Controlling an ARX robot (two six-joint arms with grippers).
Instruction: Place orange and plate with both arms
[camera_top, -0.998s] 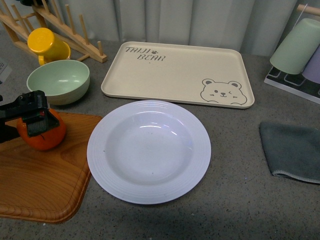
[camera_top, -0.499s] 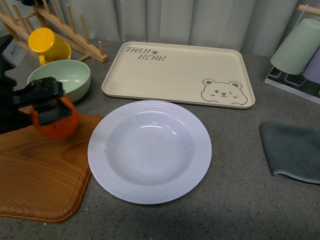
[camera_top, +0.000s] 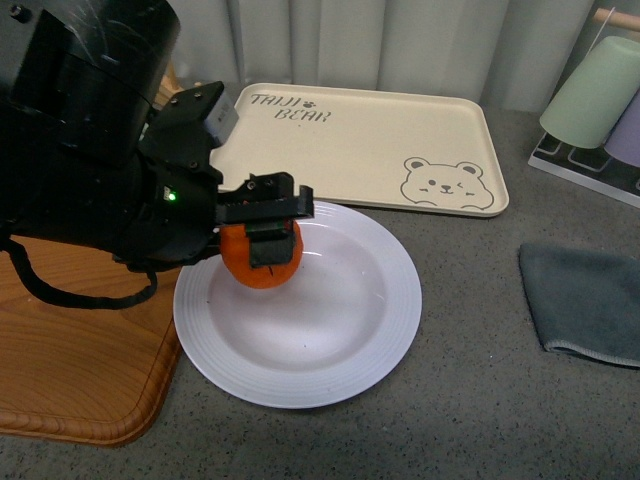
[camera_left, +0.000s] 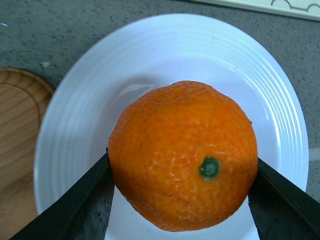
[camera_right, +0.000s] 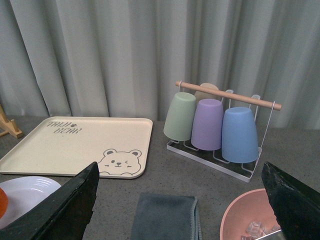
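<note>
Front view.
A: What could go wrong w/ the left gripper here?
B: It's clamped on the orange, over the plate, on the side of the well nearer the wooden board, not the centre. Can't tell if the fruit touches the plate. If the jaws part w/ a gap beneath, the orange would prob. bounce and roll down the slope, toward the centre of the well.
A: And the plate itself?
B: Looks smooth on a flat counter. A downward shove from the arm could skid it.

Left wrist view.
A: Orange vs. claw?
B: Dead between the two black fingers, one pressing each flank. Stem dimple faces the cam, white well behind. The grip sits around the widest part, so a slip looks unlikely. The danger is at release, not in the hold.

Right wrist view.
A: Other arm?
B: The right gripper has its jaws spread wide w/ nothing between them. It's well apart from the plate, whose edge just shows in a corner. Ahead of it: grey cloth, cup rack, pink bowl. Judgement: if it goes for the plate, any tilt would send a loose round fruit rolling, so the lift wants to be level.
</note>
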